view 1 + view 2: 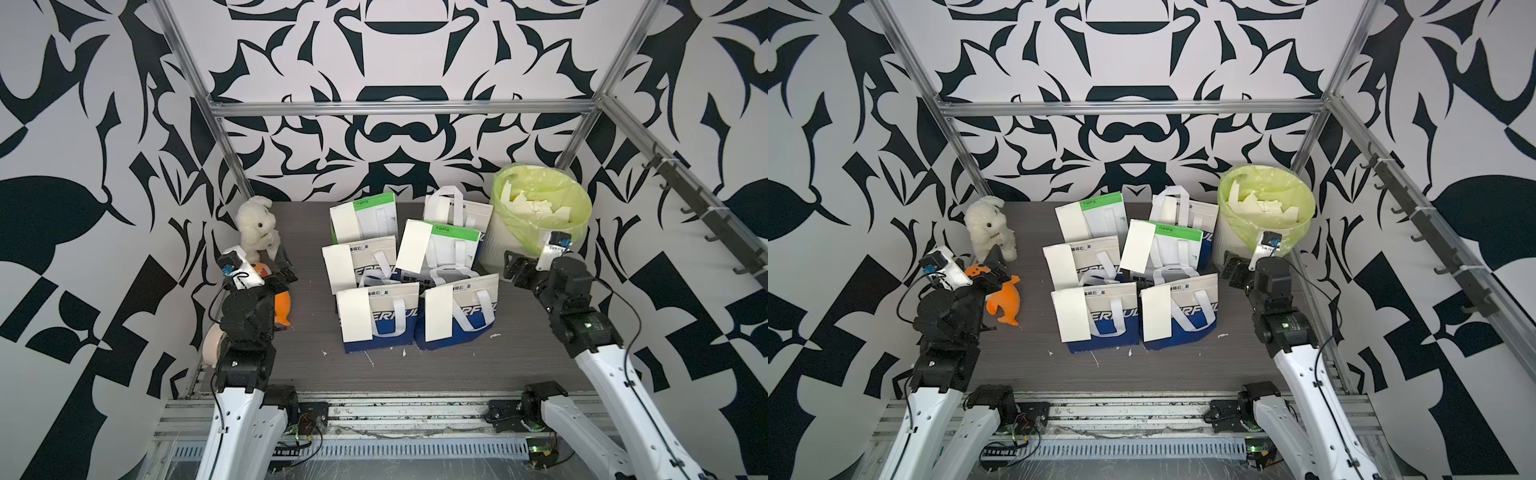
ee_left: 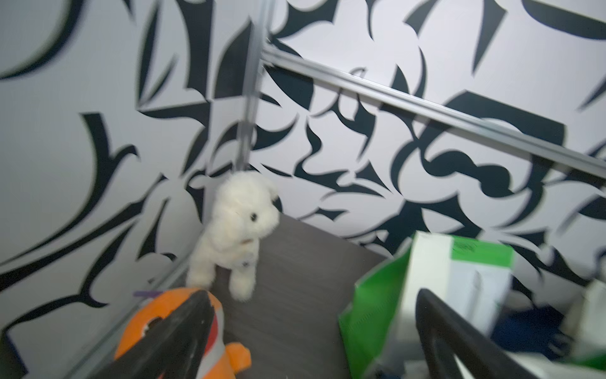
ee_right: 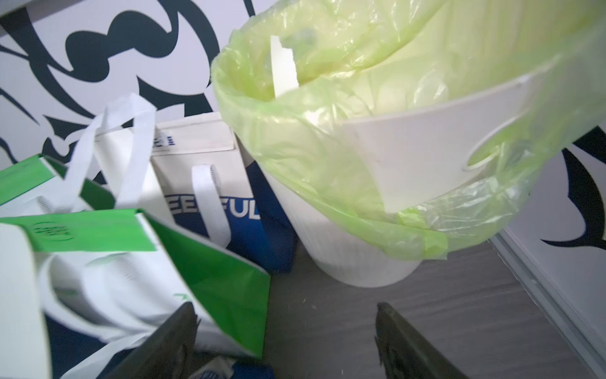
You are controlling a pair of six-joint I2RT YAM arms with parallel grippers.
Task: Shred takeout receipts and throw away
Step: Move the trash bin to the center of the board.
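Note:
Several cream-white takeout receipts lie on the fronts of takeout bags [image 1: 465, 334] in the middle of the table, among them one receipt [image 1: 439, 312] at the near right, one [image 1: 353, 315] at the near left and one [image 1: 1136, 245] tilted in the centre. Torn pieces [image 1: 536, 205] fill the green-lined white bin [image 1: 494, 245] at the back right. My right gripper [image 1: 510, 267] [image 3: 285, 306] hovers beside the bin, open and empty. My left gripper [image 1: 995, 267] [image 2: 311, 295] is open and empty at the table's left, over the orange fish toy.
A white plush dog [image 1: 255, 226] sits in the back left corner, with an orange plush fish [image 1: 282, 307] in front of it. A tape roll [image 1: 212, 345] lies by the left arm. Small paper scraps [image 1: 368, 357] dot the table before the bags. Metal frame posts stand at the corners.

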